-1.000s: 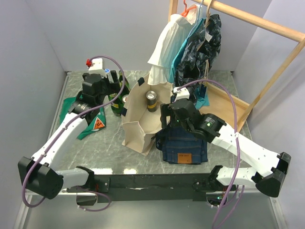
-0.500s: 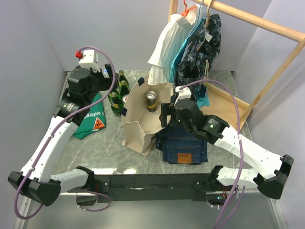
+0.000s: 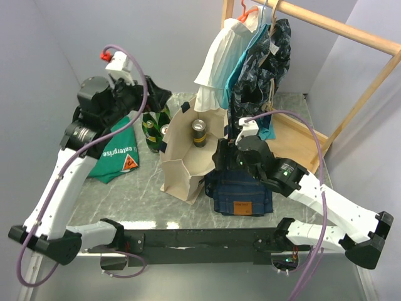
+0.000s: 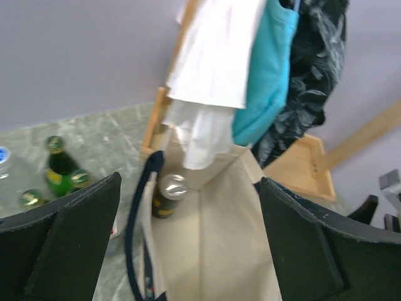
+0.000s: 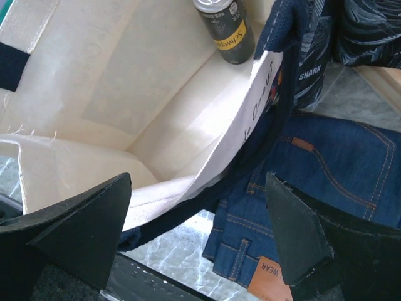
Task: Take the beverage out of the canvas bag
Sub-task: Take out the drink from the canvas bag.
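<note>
The cream canvas bag [image 3: 183, 164] with navy handles stands open in the middle of the table. The beverage, a dark can with a silver top [image 3: 199, 133], stands upright inside at the bag's far end. It also shows in the left wrist view [image 4: 166, 195] and the right wrist view [image 5: 224, 28]. My left gripper [image 3: 150, 95] is raised to the left of the bag, open and empty, facing the bag's mouth [image 4: 225, 238]. My right gripper [image 3: 220, 157] is open and empty, straddling the bag's right wall [image 5: 238, 138].
Several green bottles [image 3: 151, 124] stand left of the bag, beside a green printed cloth [image 3: 116, 153]. Folded blue jeans [image 3: 241, 191] lie against the bag's right side. A wooden rack [image 3: 351, 31] with hanging garments [image 3: 250, 63] stands behind the bag.
My left arm has risen away from the green bottles and swung up, with its gripper now facing the bag. My right gripper has shifted slightly along the bag's right edge.
</note>
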